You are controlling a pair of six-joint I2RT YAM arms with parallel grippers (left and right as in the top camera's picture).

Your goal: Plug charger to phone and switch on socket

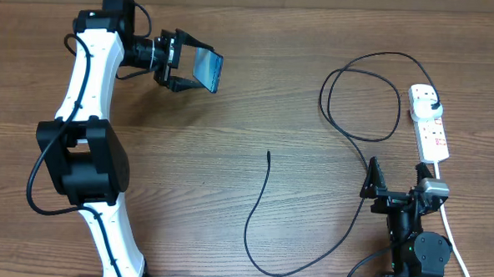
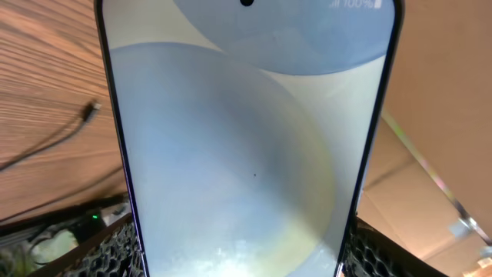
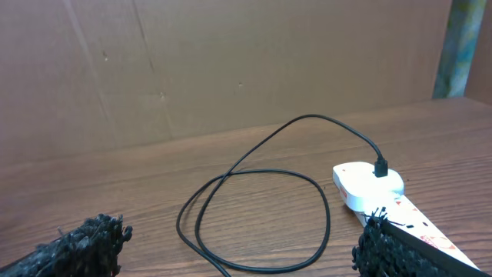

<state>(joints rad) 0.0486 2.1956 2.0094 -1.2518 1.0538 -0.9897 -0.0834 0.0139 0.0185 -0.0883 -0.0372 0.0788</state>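
My left gripper (image 1: 186, 69) is shut on the phone (image 1: 207, 70) and holds it on edge above the table at the far left. In the left wrist view the phone's pale blue screen (image 2: 246, 154) fills the frame between my two fingers (image 2: 108, 250). The charger, a thin black cable (image 1: 248, 226), lies loose on the table with its connector tip (image 1: 268, 154) free near the middle. Its black plug (image 1: 433, 101) sits in the socket, a white power strip (image 1: 429, 123), at the right. My right gripper (image 1: 395, 182) stands open just in front of the socket, with the cable loop (image 3: 254, 215) beyond it.
A brown cardboard wall (image 3: 231, 61) stands behind the table. The power strip's white cord (image 1: 453, 239) runs down past my right arm. The cable tip (image 2: 92, 111) also shows at the left of the left wrist view.
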